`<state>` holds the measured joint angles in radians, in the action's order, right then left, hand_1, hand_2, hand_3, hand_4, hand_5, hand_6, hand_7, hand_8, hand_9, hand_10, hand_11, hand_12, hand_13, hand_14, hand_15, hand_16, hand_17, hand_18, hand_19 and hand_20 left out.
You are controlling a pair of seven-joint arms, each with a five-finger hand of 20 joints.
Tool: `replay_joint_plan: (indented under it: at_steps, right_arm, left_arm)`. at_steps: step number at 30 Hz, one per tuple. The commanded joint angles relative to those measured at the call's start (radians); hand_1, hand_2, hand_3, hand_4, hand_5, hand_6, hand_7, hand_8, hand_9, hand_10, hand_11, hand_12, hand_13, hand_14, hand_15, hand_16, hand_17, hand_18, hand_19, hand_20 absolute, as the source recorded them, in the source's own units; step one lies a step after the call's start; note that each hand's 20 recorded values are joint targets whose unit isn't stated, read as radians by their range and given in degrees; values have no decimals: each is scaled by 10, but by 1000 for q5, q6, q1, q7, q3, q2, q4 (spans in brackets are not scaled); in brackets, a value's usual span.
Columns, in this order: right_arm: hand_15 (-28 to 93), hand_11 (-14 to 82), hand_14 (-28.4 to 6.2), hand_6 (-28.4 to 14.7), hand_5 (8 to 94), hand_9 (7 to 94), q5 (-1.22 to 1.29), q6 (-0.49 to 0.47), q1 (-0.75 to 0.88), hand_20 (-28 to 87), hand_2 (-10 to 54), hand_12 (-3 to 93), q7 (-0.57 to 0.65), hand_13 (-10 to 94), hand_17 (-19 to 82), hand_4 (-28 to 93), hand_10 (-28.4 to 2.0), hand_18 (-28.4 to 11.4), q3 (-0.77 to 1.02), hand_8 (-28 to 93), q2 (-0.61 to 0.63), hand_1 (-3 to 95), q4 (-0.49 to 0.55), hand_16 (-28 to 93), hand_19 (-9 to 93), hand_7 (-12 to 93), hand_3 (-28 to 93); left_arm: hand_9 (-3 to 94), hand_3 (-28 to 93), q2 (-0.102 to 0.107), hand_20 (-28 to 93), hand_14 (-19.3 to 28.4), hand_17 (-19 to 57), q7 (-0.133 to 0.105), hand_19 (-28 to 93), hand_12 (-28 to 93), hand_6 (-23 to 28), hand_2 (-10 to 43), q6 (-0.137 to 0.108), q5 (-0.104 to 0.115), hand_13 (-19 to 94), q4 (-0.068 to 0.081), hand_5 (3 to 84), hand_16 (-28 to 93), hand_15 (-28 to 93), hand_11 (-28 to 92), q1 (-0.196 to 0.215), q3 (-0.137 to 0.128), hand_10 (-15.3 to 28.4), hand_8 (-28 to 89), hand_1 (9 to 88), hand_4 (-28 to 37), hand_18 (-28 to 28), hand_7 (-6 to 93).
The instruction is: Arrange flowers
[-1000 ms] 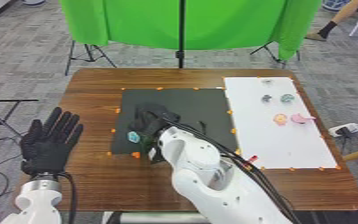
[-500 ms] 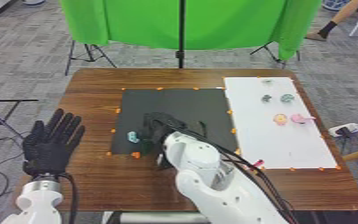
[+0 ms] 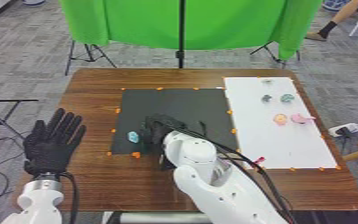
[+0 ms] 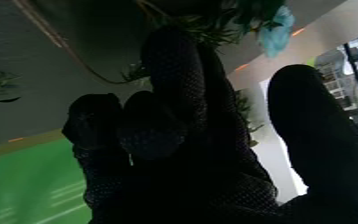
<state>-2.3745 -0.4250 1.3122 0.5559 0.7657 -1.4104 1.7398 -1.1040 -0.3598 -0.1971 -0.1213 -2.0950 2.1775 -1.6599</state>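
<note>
In the head view, my right hand (image 3: 162, 126) is low over the dark mat (image 3: 180, 102), just right of a light blue flower (image 3: 134, 136). The right wrist view has my right hand (image 4: 171, 75) with relaxed, partly bent fingers and the thumb held apart. Green leaves (image 4: 202, 31) are by its fingertips, with the light blue flower (image 4: 276, 32) beyond them. More greenery shows between fingers and thumb; the glove hides how it runs. A pink flower (image 3: 260, 160) lies beside the right forearm. My left hand (image 3: 53, 145) stays open at the table's left edge.
A white sheet (image 3: 273, 142) covers the table's right side, bearing small flower pieces, among them a pink one (image 3: 302, 118) and a green one (image 3: 286, 98). Orange tape marks (image 3: 136, 155) edge the mat. A green screen (image 3: 131, 25) stands behind the brown table (image 3: 113, 182).
My right hand has shifted right and slightly nearer the robot, and its forearm has moved with it. The light blue flower is about where it was. My left hand has hardly moved.
</note>
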Motion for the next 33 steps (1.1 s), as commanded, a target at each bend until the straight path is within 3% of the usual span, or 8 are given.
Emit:
replay_joint_plan:
  at_steps: [1, 12, 14, 22, 26, 29, 31, 33]
  right_arm:
    - [837, 521, -156, -58, 608, 720, 1, 14, -3, 510, 106, 324, 3, 699, 401, -188, -211, -283, -15, -97, -7, 244, 17, 360, 932, 62, 763]
    - [842, 527, -155, -63, 619, 720, 31, 101, -6, 515, 106, 319, -3, 702, 403, -187, -211, -283, -8, -99, 0, 243, 38, 353, 932, 62, 763]
    - [836, 511, -156, -74, 617, 723, 40, 93, -7, 509, 105, 308, 4, 699, 400, -187, -212, -281, -8, -101, 3, 242, 54, 352, 932, 59, 764]
    - [828, 495, -156, -87, 628, 735, 146, 192, 20, 487, 102, 293, 109, 700, 402, -189, -210, -283, 59, -99, 22, 242, 145, 344, 932, 58, 764]
    - [792, 427, -157, -85, 618, 750, 197, 263, 52, 437, 95, 264, 134, 700, 398, -188, -214, -283, 163, -98, 76, 247, 196, 324, 931, 58, 765]
    - [771, 344, -157, -87, 616, 758, 223, 363, 60, 395, 86, 228, 152, 694, 391, -189, -214, -281, 226, -96, 119, 257, 198, 312, 931, 59, 767]
    - [763, 307, -157, -88, 618, 756, 245, 373, 64, 388, 82, 213, 168, 694, 392, -189, -214, -277, 272, -97, 148, 261, 205, 304, 932, 60, 769]
    - [744, 265, -157, -90, 614, 745, 257, 360, 81, 383, 74, 198, 170, 689, 393, -190, -217, -273, 326, -97, 183, 266, 222, 290, 932, 60, 773]
  left_arm:
    - [410, 778, -1, 119, 158, -74, 4, 360, 82, 92, 111, -4, 14, 309, 2, 456, -66, 298, 179, 13, 10, 153, -95, 272, -283, 141, 90]
    - [410, 776, -3, 119, 158, -74, 4, 360, 82, 93, 112, 0, 18, 309, -2, 457, -67, 301, 178, 25, 5, 153, -94, 273, -283, 140, 90]
    - [410, 777, -6, 119, 158, -74, 5, 360, 82, 94, 112, 14, 11, 309, -1, 457, -67, 300, 178, 29, 5, 154, -94, 273, -283, 140, 90]
    - [410, 783, -6, 119, 158, -74, 37, 360, 83, 93, 114, 23, 8, 309, 9, 457, -67, 301, 178, 10, 1, 154, -94, 275, -283, 140, 90]
    - [410, 781, -8, 119, 157, -74, 28, 360, 83, 93, 114, 35, 7, 309, 4, 457, -67, 298, 177, 16, -3, 153, -95, 276, -283, 140, 89]
    - [410, 781, -8, 119, 158, -74, 8, 360, 82, 93, 113, 40, 10, 309, -11, 456, -66, 298, 177, 37, -14, 153, -94, 275, -283, 140, 89]
    - [410, 782, -12, 119, 158, -74, -5, 360, 83, 93, 112, 51, 28, 309, -22, 457, -66, 298, 177, 55, -22, 153, -94, 275, -283, 140, 88]
    - [410, 781, -19, 119, 158, -74, -10, 360, 83, 93, 112, 50, 24, 310, -23, 457, -66, 299, 177, 58, -22, 154, -94, 276, -283, 141, 89]
